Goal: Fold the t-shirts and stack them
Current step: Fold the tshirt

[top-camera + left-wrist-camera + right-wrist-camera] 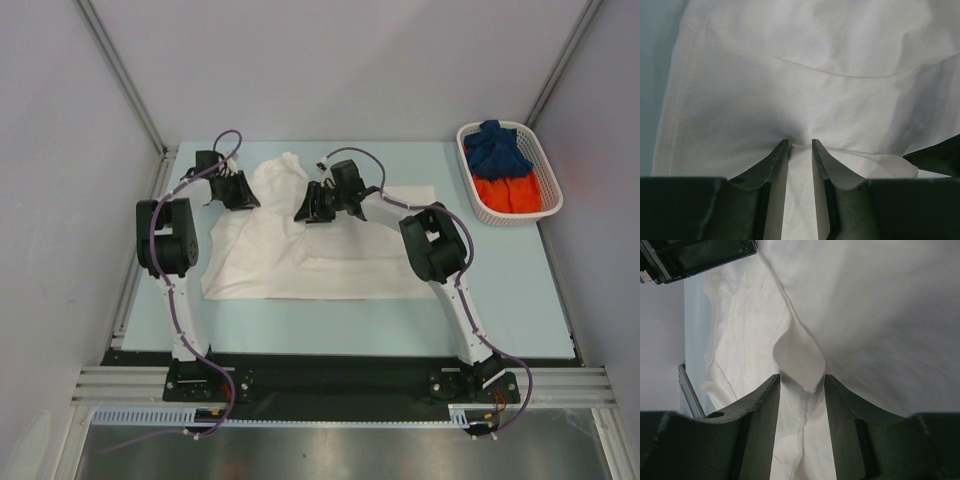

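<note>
A white t-shirt (300, 262) lies spread on the light blue table, and its far edge is bunched up between the two grippers. My left gripper (238, 193) sits at the shirt's far left part. In the left wrist view it (800, 144) is closing on a fold of the white cloth (815, 55), which puckers at the fingertips. My right gripper (306, 209) is at the far middle of the shirt. In the right wrist view it (801, 379) is part open around a thicker fold with a seam (800, 355). A dark blue shirt (497, 150) and an orange shirt (508, 192) lie in the basket.
A white lattice basket (549, 172) stands at the far right of the table (500, 290). Grey walls enclose the table on the left, back and right. The left gripper's body shows at the top left of the right wrist view (695, 255).
</note>
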Robot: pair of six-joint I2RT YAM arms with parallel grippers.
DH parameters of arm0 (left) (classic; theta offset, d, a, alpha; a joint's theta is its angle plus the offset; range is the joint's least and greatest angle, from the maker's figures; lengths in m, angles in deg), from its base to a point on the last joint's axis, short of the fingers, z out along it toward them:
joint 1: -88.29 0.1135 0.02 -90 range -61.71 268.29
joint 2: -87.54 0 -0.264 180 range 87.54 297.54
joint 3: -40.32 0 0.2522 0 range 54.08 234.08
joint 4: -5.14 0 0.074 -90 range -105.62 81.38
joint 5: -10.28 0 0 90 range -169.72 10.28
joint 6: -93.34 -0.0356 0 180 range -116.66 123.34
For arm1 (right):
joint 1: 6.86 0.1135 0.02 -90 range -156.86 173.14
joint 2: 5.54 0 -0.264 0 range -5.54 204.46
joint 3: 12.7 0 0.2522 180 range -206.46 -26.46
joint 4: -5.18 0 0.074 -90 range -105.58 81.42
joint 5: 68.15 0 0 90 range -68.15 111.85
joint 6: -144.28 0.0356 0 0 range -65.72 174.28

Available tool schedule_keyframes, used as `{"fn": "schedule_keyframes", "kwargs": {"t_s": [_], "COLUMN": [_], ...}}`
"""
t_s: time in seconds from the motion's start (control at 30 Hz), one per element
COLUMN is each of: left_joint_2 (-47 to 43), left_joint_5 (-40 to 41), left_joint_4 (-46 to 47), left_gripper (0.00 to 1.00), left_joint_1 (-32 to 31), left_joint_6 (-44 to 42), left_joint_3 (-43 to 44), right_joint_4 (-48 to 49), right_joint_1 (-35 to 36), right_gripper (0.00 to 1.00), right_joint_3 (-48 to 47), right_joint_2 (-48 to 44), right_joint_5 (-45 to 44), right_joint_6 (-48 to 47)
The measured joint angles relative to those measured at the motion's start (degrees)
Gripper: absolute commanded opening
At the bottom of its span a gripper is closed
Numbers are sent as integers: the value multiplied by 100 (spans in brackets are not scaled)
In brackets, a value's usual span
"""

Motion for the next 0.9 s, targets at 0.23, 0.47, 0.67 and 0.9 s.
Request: {"fn": "schedule_keyframes", "kwargs": {"t_s": [0.23,0.47,0.67,0.9], "left_joint_2": [17,17,-170,-756], "left_joint_5": [-22,-22,68,450], "left_joint_4": [-118,-127,138,387], "left_gripper": [18,1,0,0], "left_joint_1": [0,-4,-4,-2], "left_joint_6": [-55,-85,-26,111], "left_joint_3": [22,13,-326,-817], "right_joint_4": [4,26,24,17], "right_joint_1": [-2,2,-4,-22], "right_gripper": [47,30,3,2], "right_joint_3": [157,295,273,-13], "right_joint_2": [-20,-92,-92,-92], "right_joint_5": [46,66,61,155], "right_joint_6": [0,-2,-37,-170]}}
